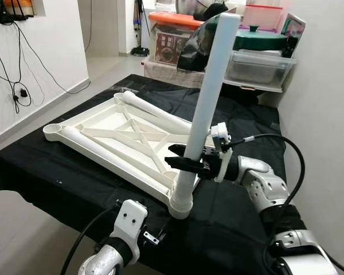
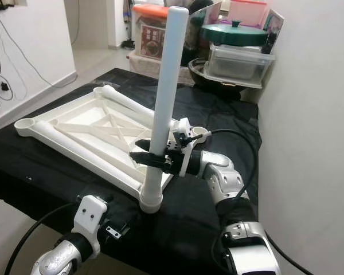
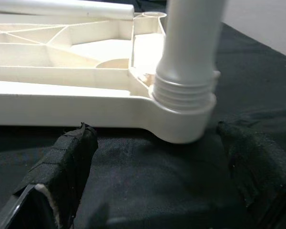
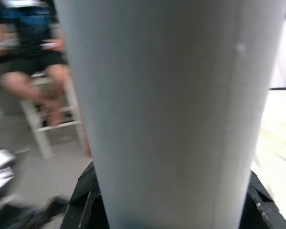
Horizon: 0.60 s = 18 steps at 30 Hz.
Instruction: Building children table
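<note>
Upright between the clamped fingers of the right gripper (image 1: 186,162), one white table leg (image 1: 209,103) runs vertically, its threaded foot in the corner socket just below that hand, while two more legs lie flat on the upturned tabletop (image 1: 103,129) beyond it. From the left wrist, the left gripper (image 3: 155,176) stands apart just short of that socket (image 3: 183,121), the nearer hand to the joint. Seen from the right wrist, the leg is blurred, so how deep the thread sits is probably unfinished.
</note>
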### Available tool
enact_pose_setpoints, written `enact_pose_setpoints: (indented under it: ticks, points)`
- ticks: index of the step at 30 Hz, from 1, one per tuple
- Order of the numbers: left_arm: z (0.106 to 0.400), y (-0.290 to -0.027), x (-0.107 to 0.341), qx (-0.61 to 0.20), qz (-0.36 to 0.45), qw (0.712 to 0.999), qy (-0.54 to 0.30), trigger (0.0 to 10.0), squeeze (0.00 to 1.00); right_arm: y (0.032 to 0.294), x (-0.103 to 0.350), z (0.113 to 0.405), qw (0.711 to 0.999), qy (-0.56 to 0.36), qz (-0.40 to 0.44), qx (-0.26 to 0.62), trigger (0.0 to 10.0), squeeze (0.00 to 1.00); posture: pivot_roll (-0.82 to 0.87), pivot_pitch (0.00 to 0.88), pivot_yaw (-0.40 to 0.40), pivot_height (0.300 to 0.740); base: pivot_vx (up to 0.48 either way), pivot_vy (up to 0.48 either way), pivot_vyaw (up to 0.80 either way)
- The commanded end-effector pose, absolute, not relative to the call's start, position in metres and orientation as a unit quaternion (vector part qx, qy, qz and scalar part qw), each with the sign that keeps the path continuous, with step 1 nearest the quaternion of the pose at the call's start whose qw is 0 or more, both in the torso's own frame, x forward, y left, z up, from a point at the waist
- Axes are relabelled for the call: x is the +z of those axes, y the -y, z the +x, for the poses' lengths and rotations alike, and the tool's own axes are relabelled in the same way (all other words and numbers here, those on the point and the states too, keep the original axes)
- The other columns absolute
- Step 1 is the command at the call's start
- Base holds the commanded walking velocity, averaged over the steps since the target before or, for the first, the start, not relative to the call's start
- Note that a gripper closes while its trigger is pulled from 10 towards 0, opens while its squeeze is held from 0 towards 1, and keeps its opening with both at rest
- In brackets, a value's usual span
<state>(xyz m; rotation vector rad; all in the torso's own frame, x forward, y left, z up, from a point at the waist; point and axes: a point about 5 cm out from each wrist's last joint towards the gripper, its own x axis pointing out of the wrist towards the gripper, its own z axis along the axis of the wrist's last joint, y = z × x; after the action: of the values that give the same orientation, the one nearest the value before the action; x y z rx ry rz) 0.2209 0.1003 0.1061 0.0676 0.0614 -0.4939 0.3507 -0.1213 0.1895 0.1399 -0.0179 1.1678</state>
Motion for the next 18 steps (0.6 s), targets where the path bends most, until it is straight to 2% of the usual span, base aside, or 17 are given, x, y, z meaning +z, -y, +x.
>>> enact_pose_setpoints:
  ticks: [1,2,3,4,5,6,7,8,10,11,12,13,15,18]
  points:
    - [0.219,-0.099,0.105,-0.249,0.034,0.967,-0.033,10.0,0.0,0.134,0.175,0.36,0.879,-0.017,0.098,0.467,0.0,0.0,0.22,0.0,-0.104,0.74,0.0,0.0,0.0]
    - [0.22,-0.099,0.105,-0.249,0.033,0.967,-0.033,10.0,0.0,0.143,0.17,0.368,0.914,-0.019,0.1,0.393,0.0,0.0,0.22,0.0,-0.104,0.74,0.0,0.0,0.0]
    - [0.22,-0.099,0.105,-0.249,0.033,0.967,-0.033,10.0,0.0,0.143,0.17,0.368,0.914,-0.019,0.1,0.393,0.0,0.0,0.22,0.0,-0.104,0.74,0.0,0.0,0.0]
    - [0.22,-0.099,0.105,-0.249,0.033,0.967,-0.034,10.0,0.0,0.158,0.163,0.375,0.95,-0.027,0.104,0.292,0.0,0.0,0.22,0.0,-0.1,0.74,0.0,0.0,0.0]
    - [0.22,-0.099,0.105,-0.249,0.032,0.967,-0.034,10.0,0.0,0.17,0.157,0.378,0.97,-0.035,0.103,0.22,0.0,0.0,0.22,0.0,-0.101,0.74,0.0,0.0,0.0]
    - [0.22,-0.099,0.105,-0.249,0.032,0.967,-0.034,10.0,0.0,0.17,0.157,0.378,0.97,-0.035,0.103,0.22,0.0,0.0,0.22,0.0,-0.101,0.74,0.0,0.0,0.0]
    - [0.22,-0.099,0.105,-0.249,0.032,0.967,-0.034,10.0,0.0,0.188,0.152,0.381,0.986,-0.041,0.11,0.12,0.0,0.0,0.22,0.0,-0.1,0.74,0.0,0.0,0.0]
    - [0.22,-0.099,0.105,-0.249,0.032,0.967,-0.034,10.0,0.0,0.188,0.152,0.381,0.986,-0.041,0.11,0.12,0.0,0.0,0.22,0.0,-0.1,0.74,0.0,0.0,0.0]
    - [0.22,-0.099,0.105,-0.249,0.032,0.967,-0.035,10.0,0.0,0.216,0.145,0.379,0.992,-0.048,0.113,-0.027,0.0,0.0,0.21,0.0,-0.098,0.74,0.0,0.0,0.0]
    - [0.22,-0.099,0.105,-0.249,0.032,0.967,-0.035,10.0,0.0,0.216,0.145,0.379,0.992,-0.048,0.113,-0.027,0.0,0.0,0.21,0.0,-0.098,0.74,0.0,0.0,0.0]
    - [0.22,-0.099,0.105,-0.249,0.031,0.967,-0.035,10.0,0.0,0.229,0.142,0.374,0.987,-0.047,0.107,-0.114,0.0,0.0,0.21,0.0,-0.1,0.74,0.0,0.0,0.0]
    - [0.22,-0.099,0.105,-0.249,0.031,0.967,-0.035,10.0,0.0,0.229,0.142,0.374,0.987,-0.047,0.107,-0.114,0.0,0.0,0.21,0.0,-0.1,0.74,0.0,0.0,0.0]
    - [0.22,-0.099,0.105,-0.249,0.032,0.967,-0.035,10.0,0.0,0.241,0.138,0.36,0.961,-0.043,0.107,-0.252,0.0,0.0,0.22,0.0,-0.099,0.74,0.0,0.0,0.0]
    - [0.22,-0.099,0.105,-0.25,0.032,0.967,-0.034,10.0,0.0,0.234,0.135,0.353,0.944,-0.051,0.117,-0.304,0.0,0.0,0.22,0.0,-0.098,0.74,0.0,0.0,0.0]
